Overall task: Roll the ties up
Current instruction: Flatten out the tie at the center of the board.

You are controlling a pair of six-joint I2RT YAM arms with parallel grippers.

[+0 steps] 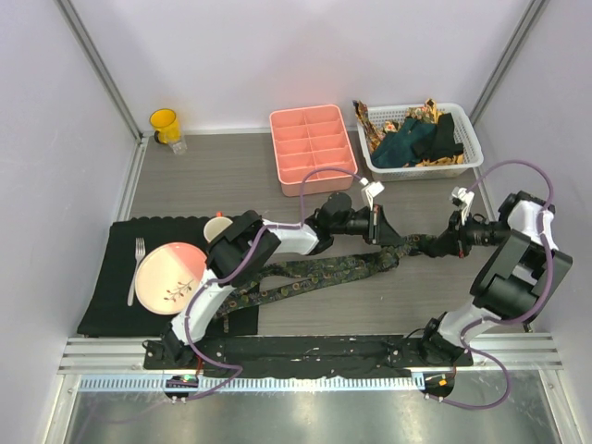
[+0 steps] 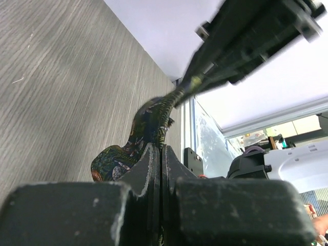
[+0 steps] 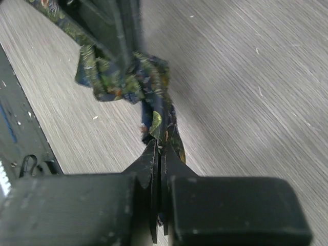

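As both end effectors (image 2: 161, 152) (image 3: 158, 149) clamp it, the tie (image 1: 314, 270) seemingly bunches between them.

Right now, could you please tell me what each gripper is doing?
left gripper: shut on the dark tie.
right gripper: shut on the same tie.

Open counter (image 1: 213, 180) is found far left, between the yellow cup (image 1: 165, 122) and the tray (image 1: 305, 148), and in the strip on the near side of the tie (image 1: 305, 275). The middle is barred by the tie, the left arm (image 1: 277, 236) and the right arm (image 1: 509, 268). The far edge is taken by tray and basket (image 1: 474, 139), the left by a mat (image 1: 111, 310) with plate (image 1: 171, 277).
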